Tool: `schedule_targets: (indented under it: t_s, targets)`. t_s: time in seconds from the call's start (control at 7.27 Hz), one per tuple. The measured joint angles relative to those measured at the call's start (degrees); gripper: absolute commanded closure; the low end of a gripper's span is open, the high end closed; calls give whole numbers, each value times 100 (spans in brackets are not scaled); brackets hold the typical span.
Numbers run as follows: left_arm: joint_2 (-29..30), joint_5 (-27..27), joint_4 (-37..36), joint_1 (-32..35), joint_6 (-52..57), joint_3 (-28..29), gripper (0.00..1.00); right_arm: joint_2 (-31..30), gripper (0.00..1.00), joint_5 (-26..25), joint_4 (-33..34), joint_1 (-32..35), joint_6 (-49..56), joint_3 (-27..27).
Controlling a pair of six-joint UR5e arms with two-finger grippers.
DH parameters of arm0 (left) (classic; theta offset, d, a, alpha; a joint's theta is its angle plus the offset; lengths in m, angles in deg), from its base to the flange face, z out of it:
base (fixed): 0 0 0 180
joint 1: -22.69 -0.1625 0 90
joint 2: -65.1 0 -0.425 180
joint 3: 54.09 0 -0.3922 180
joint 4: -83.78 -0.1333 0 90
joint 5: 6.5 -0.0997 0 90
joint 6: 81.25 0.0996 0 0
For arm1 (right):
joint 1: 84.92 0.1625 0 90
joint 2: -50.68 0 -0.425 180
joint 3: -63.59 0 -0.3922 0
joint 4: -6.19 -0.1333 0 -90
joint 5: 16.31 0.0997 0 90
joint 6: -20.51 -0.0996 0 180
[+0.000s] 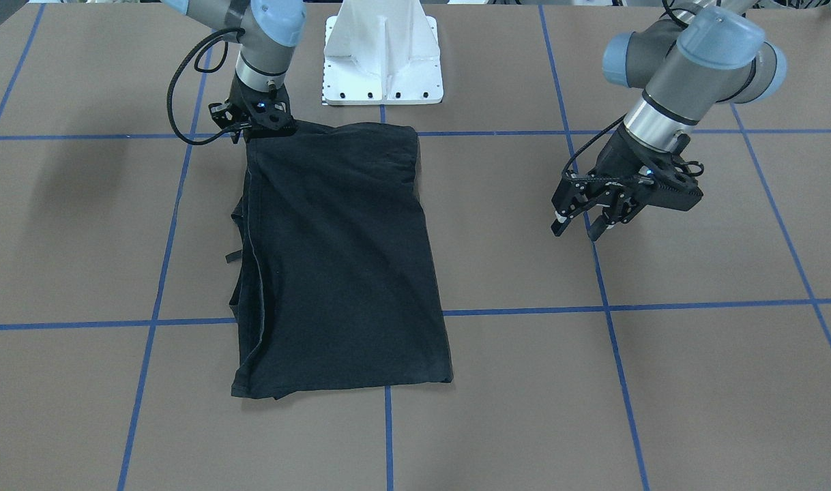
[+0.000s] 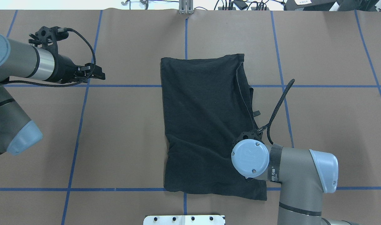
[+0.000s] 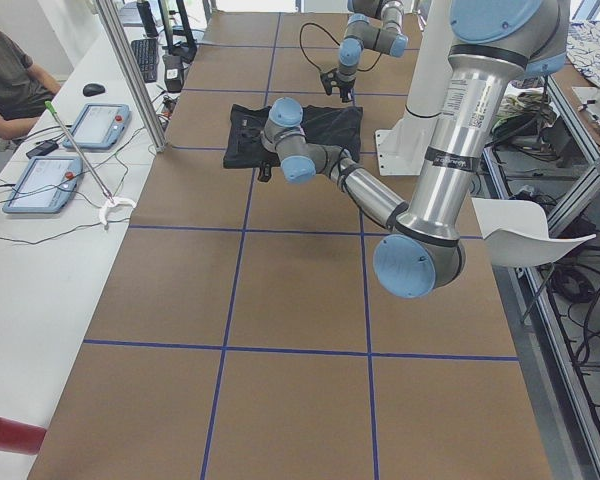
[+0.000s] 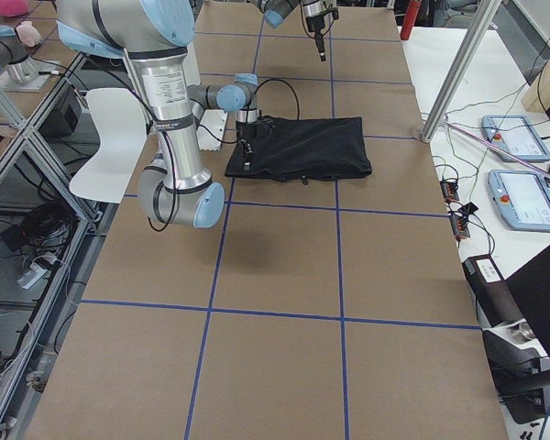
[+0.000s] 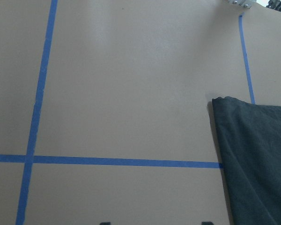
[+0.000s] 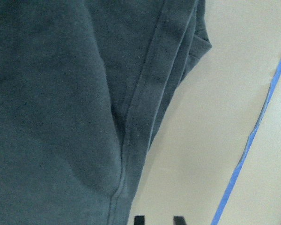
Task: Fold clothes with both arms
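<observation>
Up close, the right tool sat low on the corner of the black T-shirt nearest the white base stand, just out from the stand and to its right. Its wrist view showed two dark fingertips with only a narrow gap between them and pale worktop showing in that gap. Whether they pinched any cloth could not be told. The right arm rose from that corner, with a black cable looping beside it.

The left tool hovered over bare worktop well to the stand's left and farther out from it than the right tool. It was clear of the T-shirt, with its fingers spread apart and nothing between them. The left arm reached in behind it.

The T-shirt lay flat on the brown worktop, folded into one long rectangle. It ran straight out from the stand, set a little to the stand's right. Its short near edge lay just in front of the stand's foot. Along the long side farther to the stand's right, several hemmed layers sat stacked and slightly stepped, and a small tab of cloth stuck out there.

Blue tape lines marked the worktop in large squares, and the T-shirt lay across some of them. Past the worktop's edge opposite the stand, a seated person was near two tablets.
</observation>
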Motion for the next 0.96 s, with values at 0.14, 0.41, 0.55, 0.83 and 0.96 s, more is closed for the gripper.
schedule_targets:
  t_s: [0.14, 0.41, 0.55, 0.83, 0.96]
  targets:
    - [0, 0, 0, 0, -2, -6, 28, 9, 0, 52, -16, 26, -262, -44]
    - [-1, -4, 0, 1, -8, -66, 28, 107, 0, 100, -198, 93, -1566, -166]
    - [-3, -18, 2, 3, -11, -135, 29, 130, 0, 107, -413, 111, -2340, -215]
    - [4, -58, 12, -1, -9, -271, 28, 38, 3, 99, -937, 119, -4188, -242]
    - [23, -68, 20, -3, -2, -305, 28, -186, 9, 91, -1333, 121, -5122, -248]
